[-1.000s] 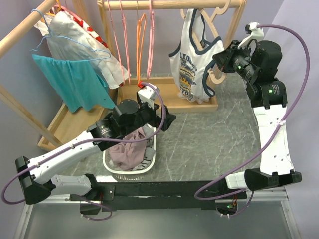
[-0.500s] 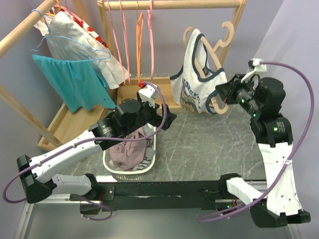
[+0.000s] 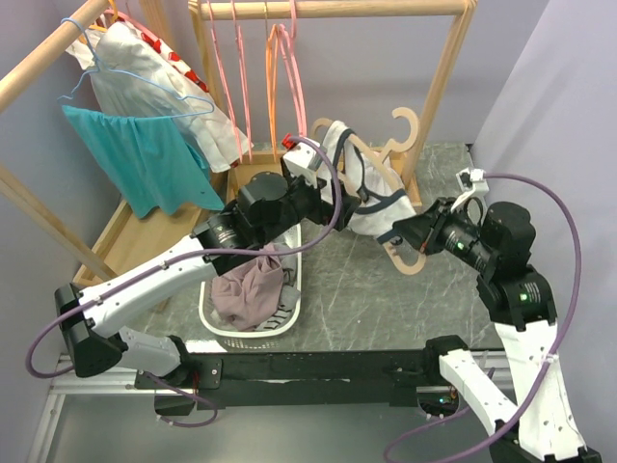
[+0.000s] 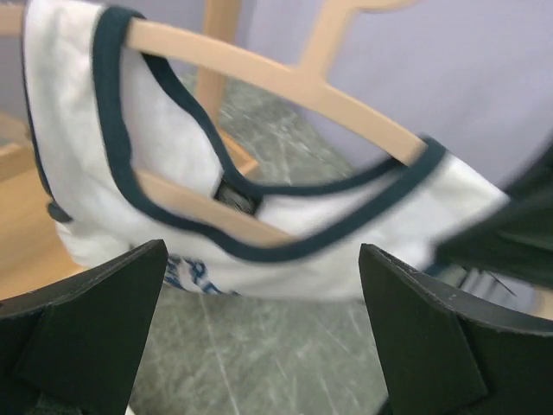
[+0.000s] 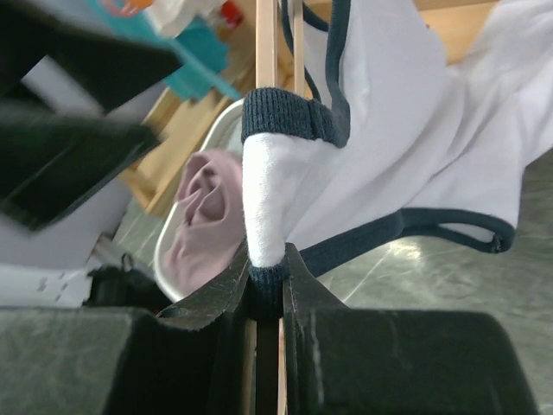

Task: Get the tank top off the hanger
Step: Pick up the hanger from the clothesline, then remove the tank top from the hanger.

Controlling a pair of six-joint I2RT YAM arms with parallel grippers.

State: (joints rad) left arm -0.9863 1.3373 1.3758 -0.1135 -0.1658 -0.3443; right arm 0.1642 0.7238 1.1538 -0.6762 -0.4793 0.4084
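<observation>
The white tank top (image 3: 364, 198) with navy trim hangs on a wooden hanger (image 3: 403, 123), held tilted above the table, off the rail. My right gripper (image 3: 405, 236) is shut on the hanger's lower end, with the navy shoulder strap pinched between the fingers (image 5: 268, 285). The hanger's wood (image 5: 266, 43) runs straight up from the jaws in the right wrist view, the tank top (image 5: 406, 130) draped to its right. My left gripper (image 3: 342, 204) is open just left of the garment. In the left wrist view the tank top (image 4: 78, 199) and hanger (image 4: 346, 108) fill the frame beyond the spread fingers (image 4: 263, 346).
A white basket (image 3: 205, 313) holding pink clothing sits under the left arm. The wooden rack's rail (image 3: 386, 8) and post (image 3: 439, 92) stand behind. Pink and orange hangers (image 3: 241, 77) and a teal garment (image 3: 145, 159) hang at the left.
My right arm has brought the hanger with the tank top off the rail, down and left over the table. My left arm has swung up and right toward the garment.
</observation>
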